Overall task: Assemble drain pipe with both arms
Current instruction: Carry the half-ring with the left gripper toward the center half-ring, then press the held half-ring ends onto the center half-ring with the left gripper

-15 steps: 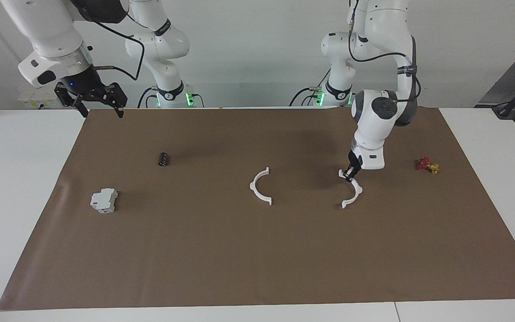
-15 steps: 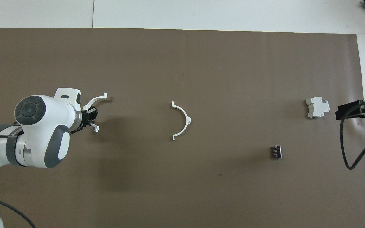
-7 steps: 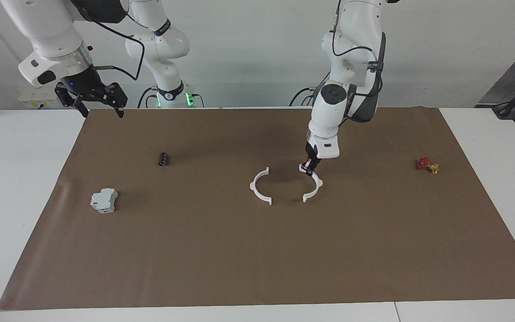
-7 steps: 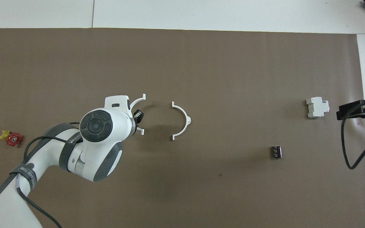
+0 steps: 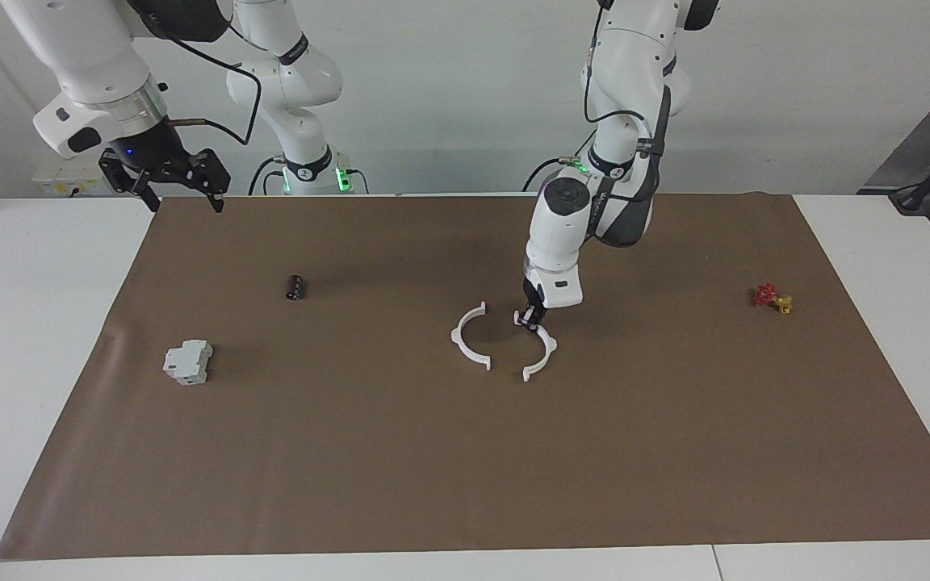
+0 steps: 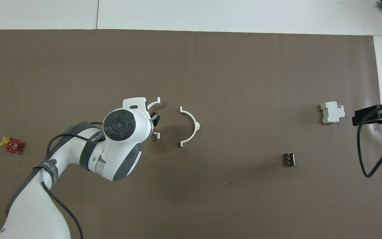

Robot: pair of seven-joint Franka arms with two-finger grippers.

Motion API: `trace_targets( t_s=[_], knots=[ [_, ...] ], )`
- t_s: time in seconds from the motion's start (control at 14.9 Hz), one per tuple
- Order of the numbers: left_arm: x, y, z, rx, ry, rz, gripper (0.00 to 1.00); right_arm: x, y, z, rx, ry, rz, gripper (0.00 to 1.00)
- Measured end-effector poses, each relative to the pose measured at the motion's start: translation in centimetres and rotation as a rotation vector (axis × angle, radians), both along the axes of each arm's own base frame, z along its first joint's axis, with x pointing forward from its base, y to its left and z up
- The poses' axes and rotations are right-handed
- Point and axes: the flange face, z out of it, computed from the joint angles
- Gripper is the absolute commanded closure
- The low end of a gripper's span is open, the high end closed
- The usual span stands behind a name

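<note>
While the right gripper [image 5: 182, 190] waits with jaws wide and empty over the mat's [image 5: 465, 452] right edge, the left gripper [image 5: 531, 315] pinches one white half-ring [image 5: 543, 353] at mid-mat; the other half-ring [image 5: 465, 339] lies just beside it, apart.

Plain brown mat [image 5: 465, 452] on a white table [image 5: 29, 339], two white half-ring arcs [image 5: 469, 339] [image 5: 542, 355], a black cylinder [image 5: 295, 286], grey-white box [image 5: 188, 361], and a red-and-yellow valve [image 5: 772, 298]
</note>
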Motion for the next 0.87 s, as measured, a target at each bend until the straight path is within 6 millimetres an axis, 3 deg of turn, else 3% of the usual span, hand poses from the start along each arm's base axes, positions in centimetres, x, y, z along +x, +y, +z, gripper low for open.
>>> trace_targets(
  t_s=[0.4,0.87],
  knots=[
    [-2.3,-2.5,-0.8,0.012,0.023,-0.008,1.0,0.0,0.0,0.0,0.0,0.0,0.0,0.0],
    [-2.8,-3.0,-0.8,0.014,0.025,-0.01,1.0,0.0,0.0,0.0,0.0,0.0,0.0,0.0]
  ],
)
